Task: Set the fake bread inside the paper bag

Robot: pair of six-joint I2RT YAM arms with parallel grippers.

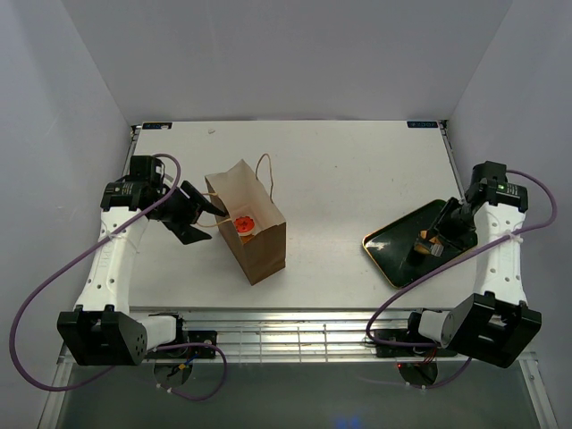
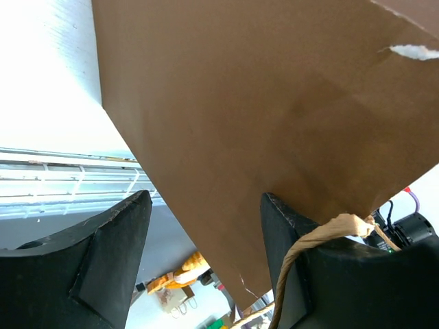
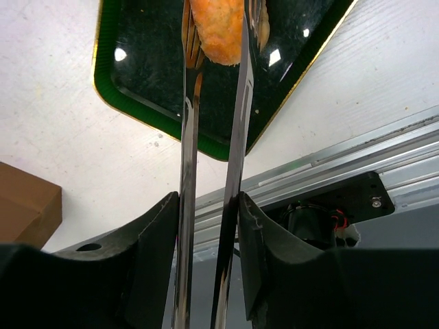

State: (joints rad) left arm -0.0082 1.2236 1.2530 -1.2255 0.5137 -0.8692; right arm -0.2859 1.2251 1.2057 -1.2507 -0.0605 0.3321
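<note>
White table [image 1: 357, 170]; tray [image 1: 390, 254] under gripped roll [image 3: 217, 33]; donut [image 1: 245, 222] in paper bag [image 1: 261, 252].

The paper bag [image 1: 259, 246] is standing open with a red donut [image 1: 245, 223] inside; my right hand [image 3: 214, 14] is pinching a golden roll [image 3: 218, 34] with metal tongs.

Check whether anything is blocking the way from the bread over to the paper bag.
Nothing visible does. Only bare table lies between the tray, where tongs grip the bread, and the paper bag, whose mouth stands open.
</note>
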